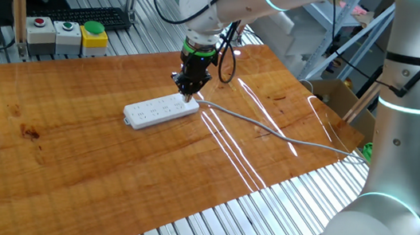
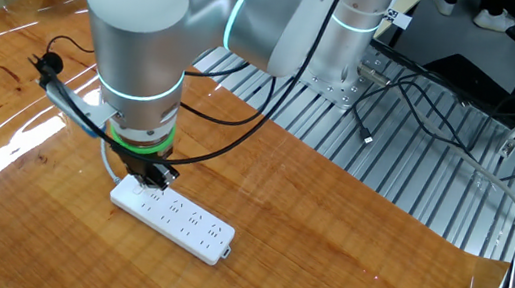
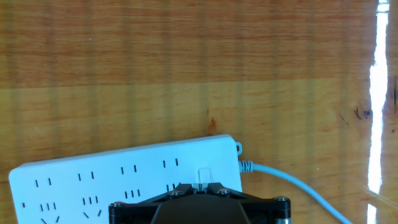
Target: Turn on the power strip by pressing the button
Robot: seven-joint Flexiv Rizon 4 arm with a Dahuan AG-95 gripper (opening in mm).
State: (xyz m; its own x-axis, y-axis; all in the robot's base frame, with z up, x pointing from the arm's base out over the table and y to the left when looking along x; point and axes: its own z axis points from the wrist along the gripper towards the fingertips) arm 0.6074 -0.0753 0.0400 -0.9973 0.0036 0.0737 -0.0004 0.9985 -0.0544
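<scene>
The white power strip (image 1: 160,111) lies flat on the wooden table, and its grey cable (image 1: 272,132) runs off to the right. My gripper (image 1: 187,92) points straight down at the strip's cable end. In the hand view the strip (image 3: 93,174) fills the lower left. Its small rectangular button (image 3: 203,174) shows just ahead of my gripper (image 3: 199,185), whose fingertips are pressed together. In the other fixed view my gripper (image 2: 144,185) stands on the strip's (image 2: 176,218) left end. Whether the tips touch the button is hidden.
A box of red, green and yellow push buttons (image 1: 66,33) and a keyboard (image 1: 86,16) sit behind the table at the back left. A cardboard box (image 1: 337,97) stands at the right. The arm's base (image 1: 398,157) rises at the front right edge.
</scene>
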